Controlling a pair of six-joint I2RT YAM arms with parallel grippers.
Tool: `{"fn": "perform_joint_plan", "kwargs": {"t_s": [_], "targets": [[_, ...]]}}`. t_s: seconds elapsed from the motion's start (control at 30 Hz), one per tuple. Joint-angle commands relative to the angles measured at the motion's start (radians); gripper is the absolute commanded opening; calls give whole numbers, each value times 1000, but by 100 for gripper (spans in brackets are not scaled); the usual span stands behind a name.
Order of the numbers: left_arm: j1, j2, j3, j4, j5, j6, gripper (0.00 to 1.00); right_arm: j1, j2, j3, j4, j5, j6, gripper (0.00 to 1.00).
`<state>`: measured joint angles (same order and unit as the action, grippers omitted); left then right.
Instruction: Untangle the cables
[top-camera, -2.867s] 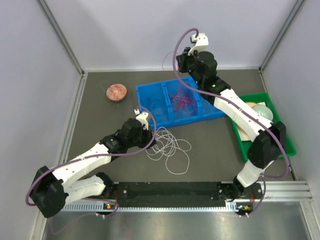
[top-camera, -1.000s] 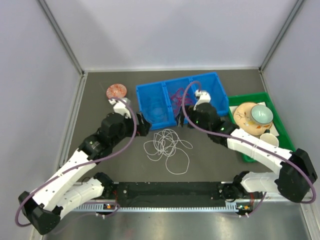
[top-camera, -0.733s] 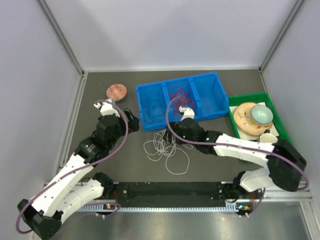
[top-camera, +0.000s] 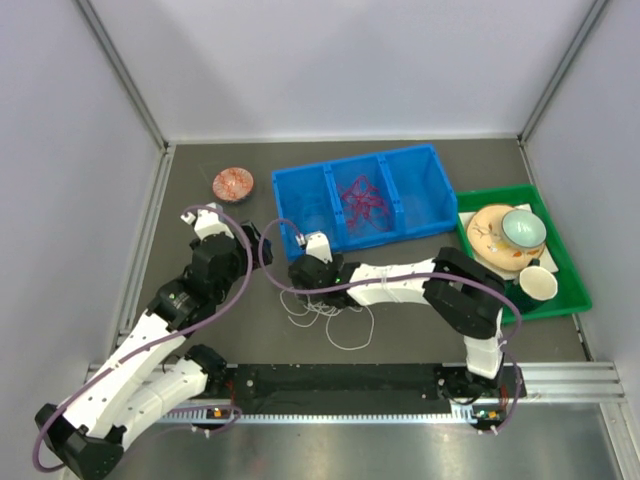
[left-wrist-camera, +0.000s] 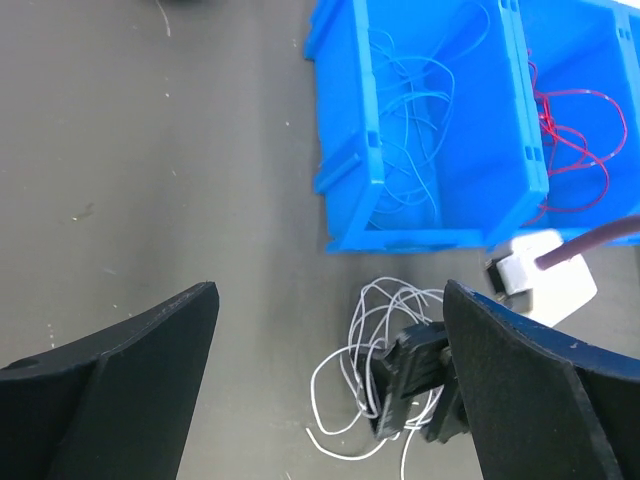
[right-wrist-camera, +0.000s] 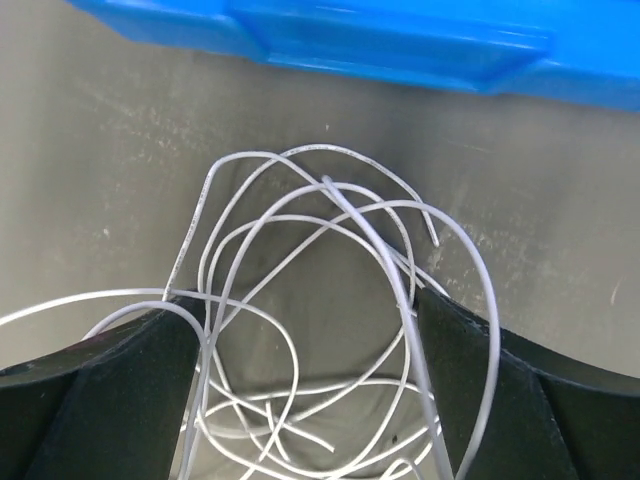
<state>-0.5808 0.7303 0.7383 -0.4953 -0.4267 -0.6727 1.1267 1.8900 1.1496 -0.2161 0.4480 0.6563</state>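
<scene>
White cables (top-camera: 322, 305) lie in loose tangled loops on the dark table in front of the blue bin (top-camera: 430, 228). My right gripper (top-camera: 302, 280) is down on them. In the right wrist view its open jaws (right-wrist-camera: 310, 390) straddle several white cable (right-wrist-camera: 300, 225) loops. Blue cables (left-wrist-camera: 420, 130) fill the bin's left compartment and red cables (top-camera: 362, 200) the middle one. My left gripper (top-camera: 262, 240) hovers wide open left of the bin. The left wrist view shows it (left-wrist-camera: 330, 380) above the table, holding nothing, with the white cables (left-wrist-camera: 365, 335) beyond.
A round reddish disc (top-camera: 233, 183) sits at the back left. A green tray (top-camera: 562, 300) on the right holds a plate (top-camera: 490, 232), a bowl (top-camera: 524, 227) and a cup (top-camera: 540, 285). The bin's right compartment (top-camera: 420, 185) holds nothing. Grey walls enclose the table.
The right arm swung from above the bin down and left onto the white cables. The left arm pulled back off the white cables toward the left.
</scene>
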Motion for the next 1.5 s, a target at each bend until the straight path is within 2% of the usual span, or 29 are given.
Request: {"fn": "perform_joint_plan", "kwargs": {"t_s": [0.0, 0.1, 0.13, 0.2, 0.23, 0.3, 0.47, 0.63, 0.83, 0.97, 1.3, 1.47], "targets": [[2, -14, -2, 6, -17, 5, 99, 45, 66, 30, -104, 84, -44, 85], [2, -15, -1, 6, -21, 7, 99, 48, 58, -1, -109, 118, -32, 68], [4, -15, 1, 4, -21, 7, 99, 47, 48, -23, -109, 126, -29, 52], [4, -15, 1, 8, -17, 5, 99, 48, 23, -42, -109, 138, -20, 33], [4, -14, 1, 9, -14, 7, 99, 47, 14, -57, -109, 142, -20, 15], [4, -12, 1, 9, -1, 9, 99, 47, -12, -74, -108, 147, -9, 0], [4, -17, 12, -8, -10, 9, 99, 45, -118, -122, -111, 176, -17, 0], [4, -29, 27, -3, -33, 19, 99, 13, -385, -183, -112, 242, -72, 0], [6, -9, 35, 6, -31, 28, 99, -100, -691, -180, -135, 274, -213, 0], [6, -8, 36, -2, -35, 33, 99, -186, -796, -116, -155, 250, -299, 0], [7, -8, 35, 3, -46, 24, 99, -310, -839, 192, -184, 250, -487, 0], [7, 1, 36, 11, -40, 24, 99, -389, -822, 280, -164, 219, -553, 0]]}}
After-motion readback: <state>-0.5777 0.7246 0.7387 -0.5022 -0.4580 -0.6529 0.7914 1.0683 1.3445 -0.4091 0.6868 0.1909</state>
